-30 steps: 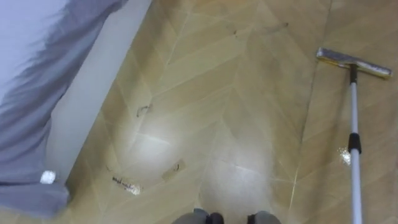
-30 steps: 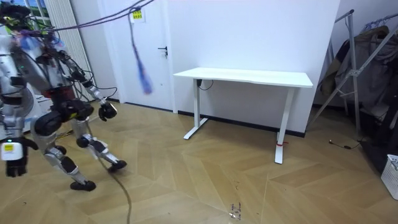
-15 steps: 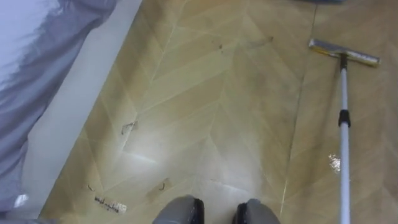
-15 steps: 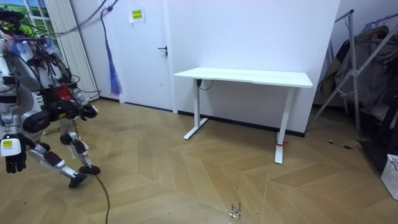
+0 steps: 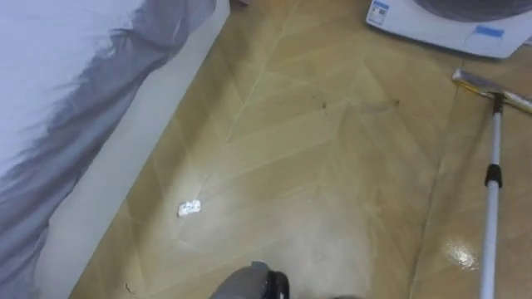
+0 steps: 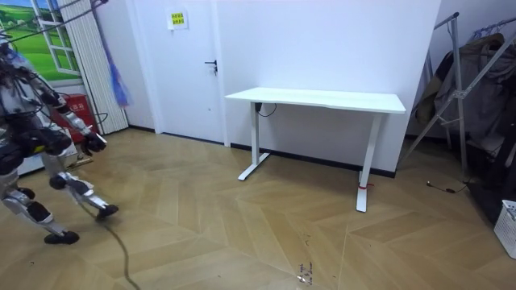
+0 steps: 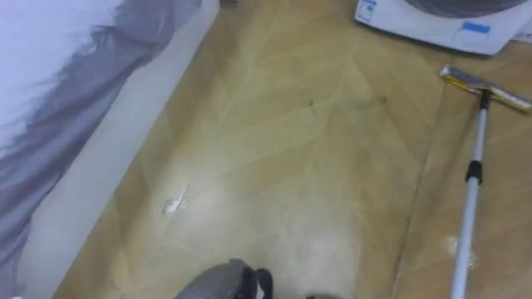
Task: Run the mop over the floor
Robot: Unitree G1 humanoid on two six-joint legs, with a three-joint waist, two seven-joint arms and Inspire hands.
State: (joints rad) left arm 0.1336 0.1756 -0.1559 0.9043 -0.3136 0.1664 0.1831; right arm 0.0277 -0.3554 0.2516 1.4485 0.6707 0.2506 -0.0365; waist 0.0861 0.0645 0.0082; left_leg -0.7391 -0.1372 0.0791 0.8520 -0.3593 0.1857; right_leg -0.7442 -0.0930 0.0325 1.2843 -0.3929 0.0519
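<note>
**Mop down flat, scrap lying in the open**

Grey sheet (image 5: 75, 124) hung down the far left, so that edge looked blocked for mopping. A white scrap (image 5: 189, 208) lay on the floor (image 5: 332, 166) just off it, probably the next target. The mop (image 5: 493, 178) sat at the right, head flat just short of the white appliance (image 5: 440, 25). Its pole ran back toward the robot's right side, likely for pushing ahead. Room view: robot mid-stride by the window, one hand (image 6: 95, 143) out front. Couldn't tell which hand, or its grip.
</note>
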